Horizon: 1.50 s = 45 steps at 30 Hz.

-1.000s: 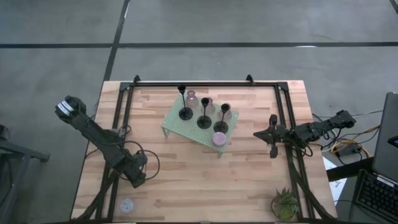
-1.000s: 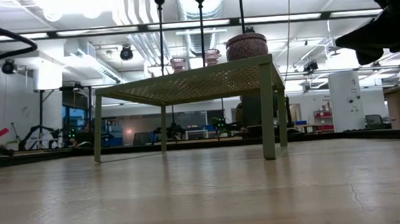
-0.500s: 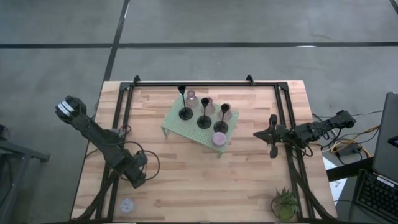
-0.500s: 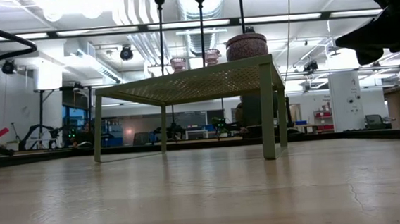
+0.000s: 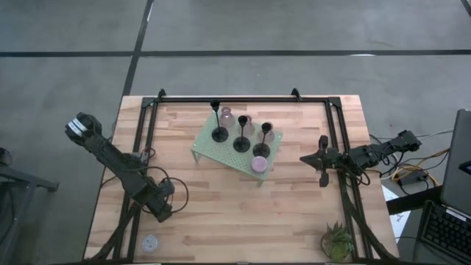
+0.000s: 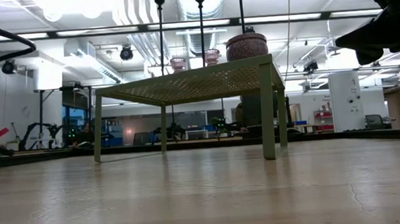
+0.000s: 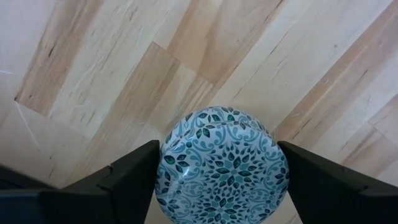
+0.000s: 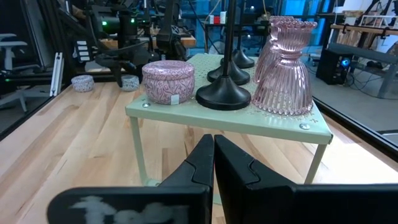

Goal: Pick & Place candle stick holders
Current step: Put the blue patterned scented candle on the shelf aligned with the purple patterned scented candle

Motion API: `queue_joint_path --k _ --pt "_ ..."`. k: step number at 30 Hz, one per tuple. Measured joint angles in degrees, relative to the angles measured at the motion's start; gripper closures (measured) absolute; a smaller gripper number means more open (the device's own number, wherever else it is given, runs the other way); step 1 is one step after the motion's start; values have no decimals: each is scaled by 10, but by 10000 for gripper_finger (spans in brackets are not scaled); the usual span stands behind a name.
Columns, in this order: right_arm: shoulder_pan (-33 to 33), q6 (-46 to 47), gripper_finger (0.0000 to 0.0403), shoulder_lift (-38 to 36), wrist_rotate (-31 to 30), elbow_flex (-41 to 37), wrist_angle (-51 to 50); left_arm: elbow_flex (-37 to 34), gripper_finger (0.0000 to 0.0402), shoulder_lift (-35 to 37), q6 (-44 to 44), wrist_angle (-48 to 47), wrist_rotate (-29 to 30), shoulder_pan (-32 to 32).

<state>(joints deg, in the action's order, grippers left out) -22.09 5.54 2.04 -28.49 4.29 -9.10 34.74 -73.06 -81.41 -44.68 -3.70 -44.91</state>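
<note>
Holders: Seven sit on top of the green stand. Three are tall black holders, three are pink glass holders, and one is a round pink tin at the stand's corner nearest the right gripper.
Blue holder: A round blue holder with a leaf pattern sits low between the left fingers, far from the stand on the left arm's side.
Other small ones: Another small round holder lies on the counter by its near left corner, well apart from the stand. Two small round ones show far off past the stand in the right wrist view.
Left gripper: The left gripper has its fingers spread wide, one on each side of the blue holder. I cannot tell if they are squeezing it.
Right gripper: The right gripper hangs beside the stand with its fingers closed together and nothing in them.
What could go wrong: The blue holder is round and smooth, so it may slip out if the grip is loose. The black holders are thin and tall, so a bump to the stand could tip them onto the glass ones.
Plant: A plant sits in the near right corner, far from the stand.
</note>
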Motion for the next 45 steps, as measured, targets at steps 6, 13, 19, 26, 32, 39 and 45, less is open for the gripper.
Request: queue_joint_path --k 6,13,19,26,32,39,45 --pt "0 0 394 0 0 0 0 5 103 0 3 -3 1 0" --pt "0 0 394 0 0 0 0 12 102 0 13 -3 5 0" --pt "0 0 394 0 0 0 0 18 103 5 21 0 24 6" --pt "0 0 394 0 0 0 0 20 103 28 50 -2 44 30" --pt "0 0 394 0 0 0 0 20 103 48 100 -1 52 71" --pt "0 0 394 0 0 0 0 22 102 72 181 24 56 151" --pt "0 0 394 0 0 0 0 67 102 76 281 46 56 229"
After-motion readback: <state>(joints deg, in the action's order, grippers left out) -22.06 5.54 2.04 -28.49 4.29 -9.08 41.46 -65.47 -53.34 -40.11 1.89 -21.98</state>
